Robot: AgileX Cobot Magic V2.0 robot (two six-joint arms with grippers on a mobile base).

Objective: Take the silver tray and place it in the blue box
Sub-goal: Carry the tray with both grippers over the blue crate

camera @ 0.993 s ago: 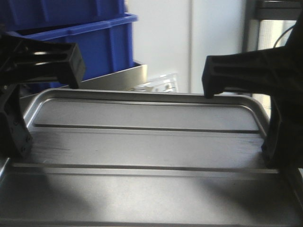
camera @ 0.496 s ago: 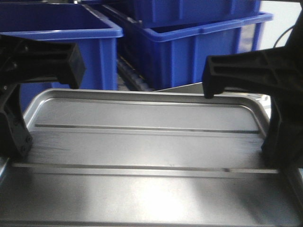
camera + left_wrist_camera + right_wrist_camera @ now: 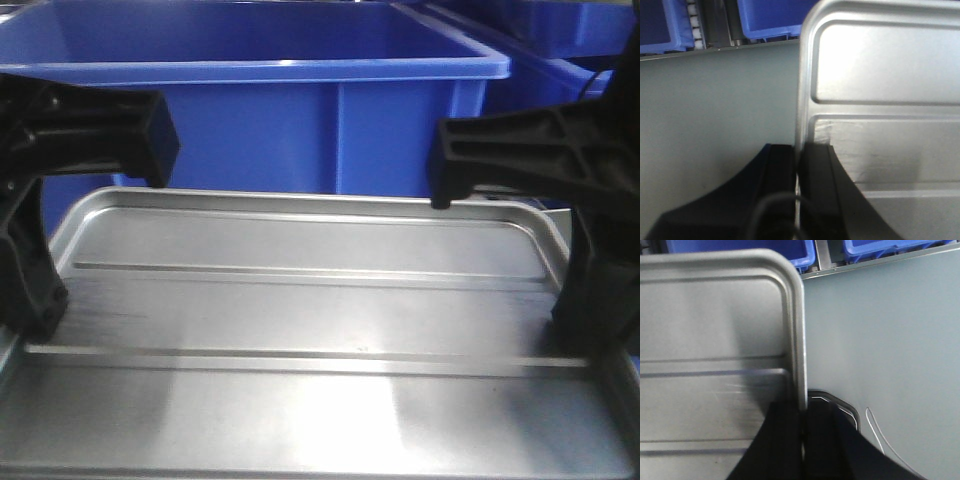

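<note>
The silver tray [image 3: 310,300], with two long ridges across its floor, is held level and fills the front view. My left gripper [image 3: 30,290] is shut on its left rim, and my right gripper [image 3: 585,300] is shut on its right rim. In the left wrist view the gripper [image 3: 798,165] pinches the thin rim of the tray [image 3: 880,100]. In the right wrist view the gripper [image 3: 804,415] does the same on the tray [image 3: 715,340]. The blue box [image 3: 260,130] stands right behind the tray. Its lipped rim is higher than the tray's far edge.
Another blue bin [image 3: 560,30] stands at the back right. Below are a grey surface [image 3: 715,100], blue bins [image 3: 770,17] and a roller track [image 3: 695,20]. A metal corner [image 3: 847,407] shows beside my right gripper. More blue bins [image 3: 880,246] lie beyond.
The background has slid to the right. The white wall is gone, and the blue box now fills the space behind the tray. Both grippers still hold the tray as before.
</note>
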